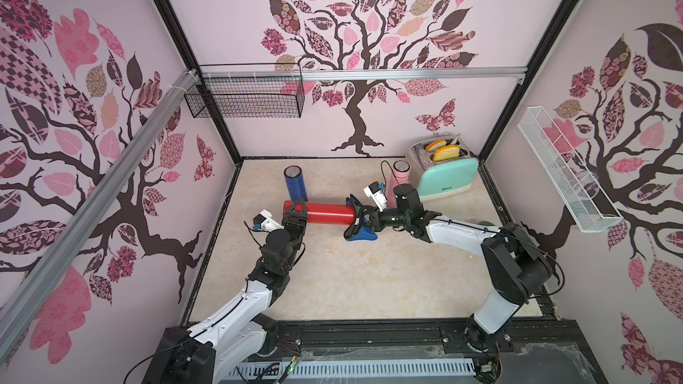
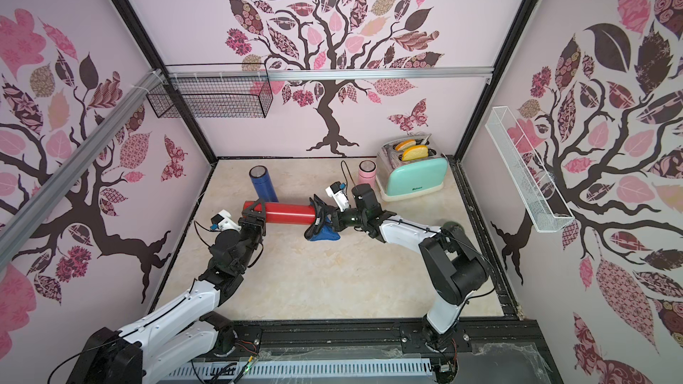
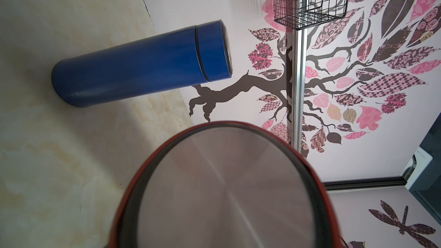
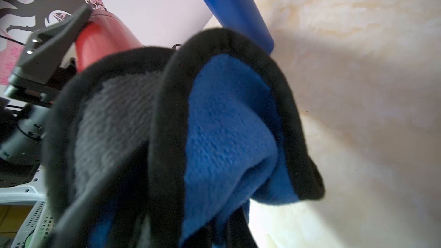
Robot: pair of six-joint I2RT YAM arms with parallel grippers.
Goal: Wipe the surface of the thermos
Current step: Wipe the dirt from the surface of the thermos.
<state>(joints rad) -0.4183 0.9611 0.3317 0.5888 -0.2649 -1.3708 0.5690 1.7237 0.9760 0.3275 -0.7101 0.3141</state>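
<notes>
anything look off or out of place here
Only the red thermos lies sideways, gripped at one end by the left claw, while the blue thermos and pink thermos stand upright. The right claw holds a blue cloth bunched at its other end. Nothing looks spilled or damaged.

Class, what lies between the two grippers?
The red thermos: left gripper clamps one end, cloth in right gripper covers the other, in both top views.

Soft, even, fairly bright light fills both top views, whose wide lens stretches the walls (image 1: 229, 31) toward the edges, faint shadows spread on the worktop (image 1: 369, 282), and in the wrist views the close red thermos (image 3: 226, 187) and cloth (image 4: 214, 127) blur.
</notes>
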